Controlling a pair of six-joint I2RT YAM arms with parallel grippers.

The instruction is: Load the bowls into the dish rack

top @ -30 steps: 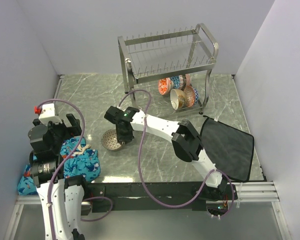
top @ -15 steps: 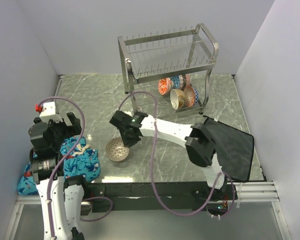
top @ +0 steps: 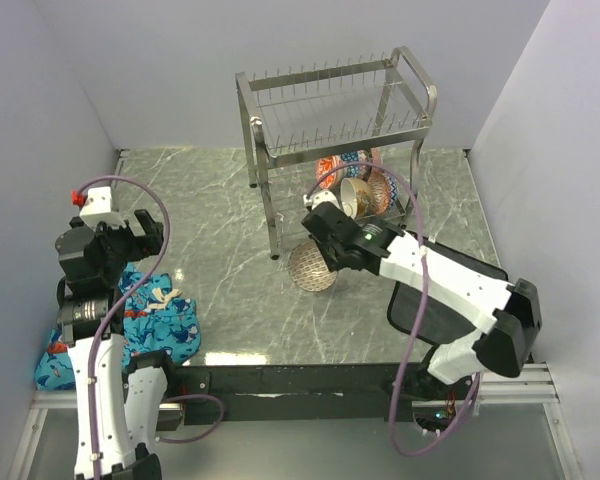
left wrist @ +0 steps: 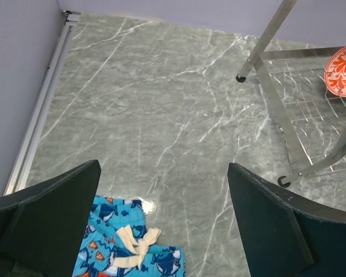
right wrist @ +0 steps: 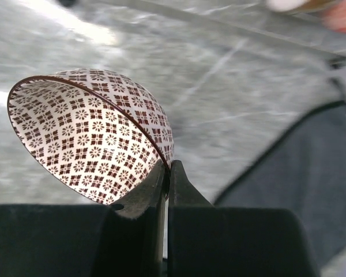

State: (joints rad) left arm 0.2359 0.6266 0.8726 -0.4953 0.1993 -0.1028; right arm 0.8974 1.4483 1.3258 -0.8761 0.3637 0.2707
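Observation:
My right gripper point(top: 327, 262) is shut on the rim of a brown-grey patterned bowl point(top: 311, 266) and holds it tilted above the table, just in front of the steel dish rack point(top: 340, 110). The right wrist view shows the bowl point(right wrist: 92, 135) pinched between the fingers point(right wrist: 168, 179). Several bowls stand in the rack's lower tier: a red-orange one point(top: 330, 172), a blue one point(top: 357, 163), a cream one point(top: 356, 196). The red-orange bowl also shows in the left wrist view point(left wrist: 342, 69). My left gripper point(left wrist: 161, 231) is open and empty at the far left.
A blue patterned cloth point(top: 160, 320) lies at the front left, under my left gripper, also in the left wrist view point(left wrist: 127, 248). A dark mat point(top: 460, 295) lies at the right. The rack's legs point(left wrist: 259, 46) stand on the marble table.
My right gripper has lifted the brown-grey bowl from the left-middle of the table and carried it right, toward the rack. The left arm has shifted slightly.

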